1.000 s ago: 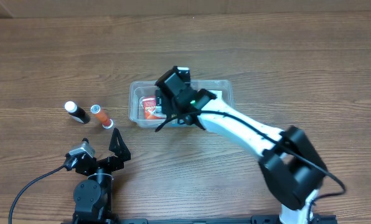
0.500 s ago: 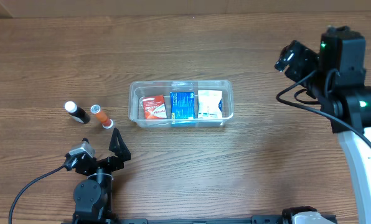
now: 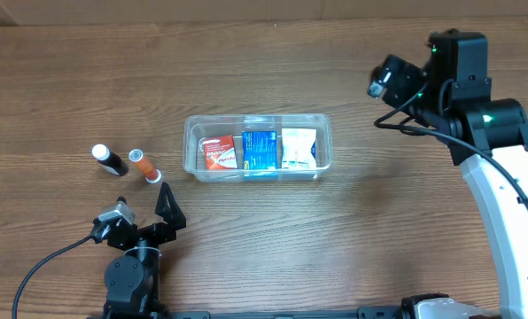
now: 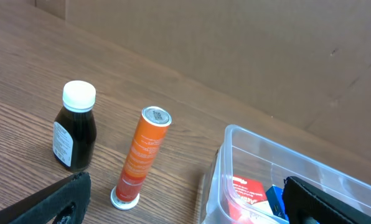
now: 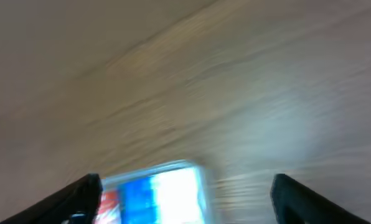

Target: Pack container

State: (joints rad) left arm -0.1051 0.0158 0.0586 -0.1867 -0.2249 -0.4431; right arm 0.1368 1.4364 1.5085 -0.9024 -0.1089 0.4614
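Note:
The clear container point(image 3: 190, 151) sits mid-table and holds a red box point(image 3: 218, 152), a blue box point(image 3: 260, 151) and a white box point(image 3: 298, 148) side by side. A dark bottle with a white cap point(image 3: 110, 159) and an orange tube point(image 3: 143, 166) stand to its left. My left gripper point(image 3: 144, 217) is open and empty, low at the front left. In the left wrist view it point(image 4: 185, 211) faces the bottle point(image 4: 75, 127), the tube point(image 4: 142, 155) and the container point(image 4: 235, 143). My right gripper point(image 3: 390, 80) is open and empty, raised at the far right. Its wrist view is blurred and shows the container point(image 5: 198, 171) between the fingers point(image 5: 192, 205).
The table is brown wood. A black cable point(image 3: 42, 261) runs from the left gripper's camera toward the front left edge. The right arm's white link point(image 3: 503, 213) stretches along the right side.
My right gripper has left the container and swung up to the far right, then drifted slightly left. The three boxes in the container now show uncovered. The left arm has not moved.

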